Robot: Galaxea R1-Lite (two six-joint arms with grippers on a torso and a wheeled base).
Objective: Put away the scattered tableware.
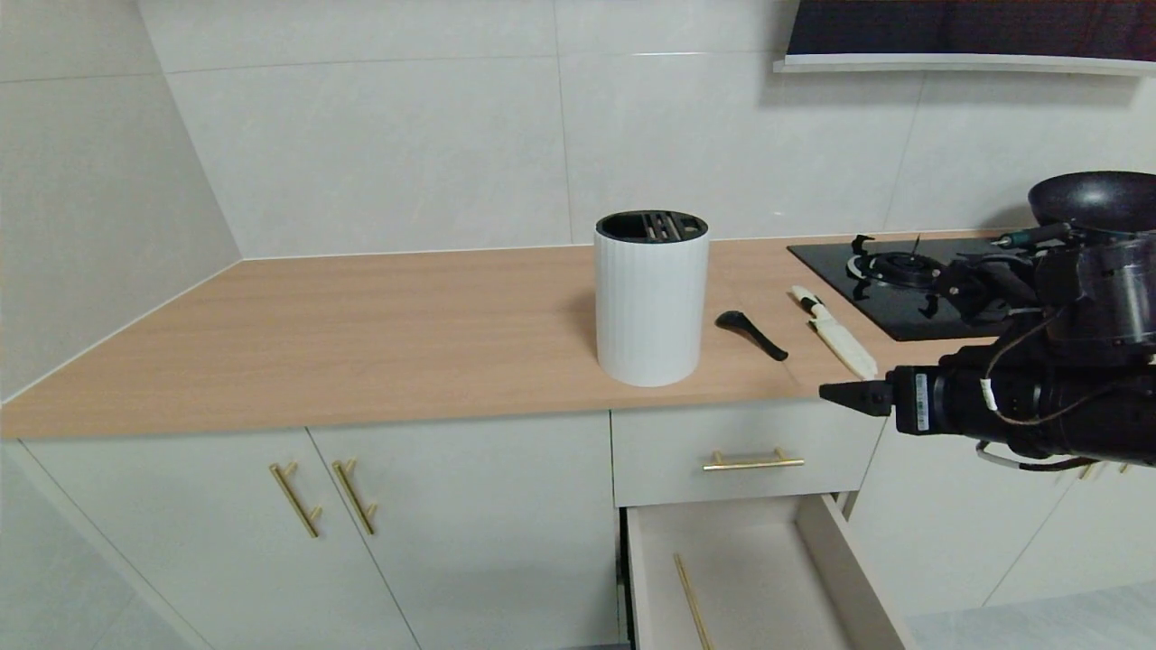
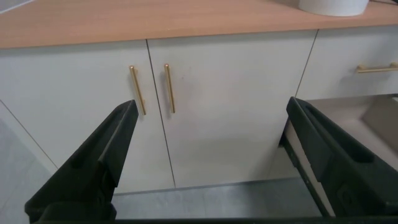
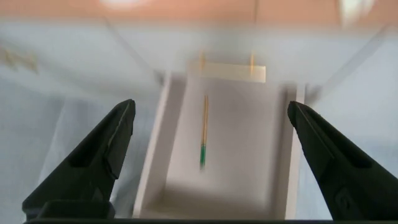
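1. Head view: a white ribbed utensil holder (image 1: 650, 307) stands upright on the wooden countertop (image 1: 361, 334). To its right lie a black spoon (image 1: 751, 334), and beyond that a white-handled knife (image 1: 835, 343), apart from each other, near the gas hob (image 1: 903, 280). Below the counter, the open drawer (image 1: 768, 560) holds one chopstick (image 1: 691, 600). The right gripper (image 1: 849, 395) hangs at the counter's front edge, above the drawer.
2. Left wrist view: the left gripper (image 2: 211, 106) has its fingers spread wide with nothing between them. It faces two cabinet doors (image 2: 236, 112) with gold handles (image 2: 138, 90).
3. Right wrist view: the right gripper's fingers are spread wide and hold nothing. The chopstick, green at one end, lies lengthwise on the drawer floor.
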